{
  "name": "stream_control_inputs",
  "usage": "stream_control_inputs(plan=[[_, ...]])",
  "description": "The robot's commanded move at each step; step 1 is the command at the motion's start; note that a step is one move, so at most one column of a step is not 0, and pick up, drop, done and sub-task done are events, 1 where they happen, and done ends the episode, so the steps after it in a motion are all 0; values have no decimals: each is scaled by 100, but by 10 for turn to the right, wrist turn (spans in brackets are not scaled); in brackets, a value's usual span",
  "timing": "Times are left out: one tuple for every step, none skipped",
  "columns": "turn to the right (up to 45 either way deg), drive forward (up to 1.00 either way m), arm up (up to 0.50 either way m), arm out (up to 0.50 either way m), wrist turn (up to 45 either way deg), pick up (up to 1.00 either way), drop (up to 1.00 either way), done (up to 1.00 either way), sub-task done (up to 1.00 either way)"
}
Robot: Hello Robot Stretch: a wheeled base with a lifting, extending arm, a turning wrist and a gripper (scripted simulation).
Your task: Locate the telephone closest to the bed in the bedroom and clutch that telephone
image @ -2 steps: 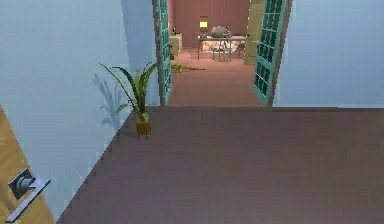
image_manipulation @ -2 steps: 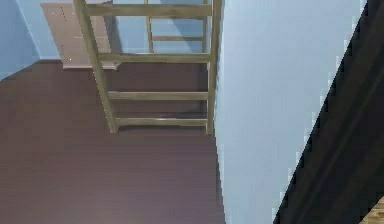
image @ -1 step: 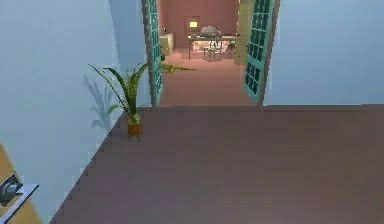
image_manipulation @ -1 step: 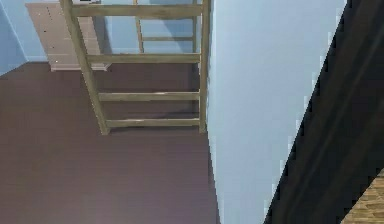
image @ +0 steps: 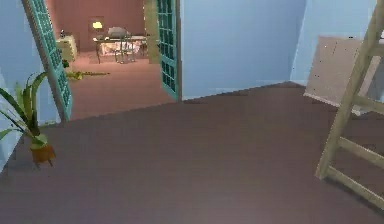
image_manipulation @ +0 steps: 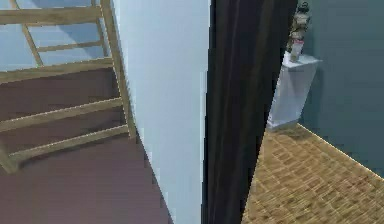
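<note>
An open doorway [image: 110, 55] with teal glazed doors [image: 167, 45] stands at the forward view's upper left. Through it lies a pink-walled room with a table and chairs [image: 120, 42] and a lit lamp [image: 97, 26]. A flat yellowish thing [image: 86, 75] lies on that room's floor near the threshold; what it is cannot be told.
Brown floor [image: 200, 150] spreads wide ahead. A potted plant [image: 30, 115] stands at the left and a wooden ladder [image: 355, 110] leans at the right, beside a beige panel [image: 330, 70]. To the side are the ladder [image_manipulation: 70, 70], a blue wall end [image_manipulation: 165, 90], a dark upright slab [image_manipulation: 245, 110], and a white stand [image_manipulation: 290, 90] with a plant [image_manipulation: 297, 30] on parquet.
</note>
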Motion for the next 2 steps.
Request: stream_control_inputs(plan=[[0, 30, 0, 0, 0, 0, 0, 0, 0], [-210, 0, 0, 0, 0, 0, 0, 0, 0]])
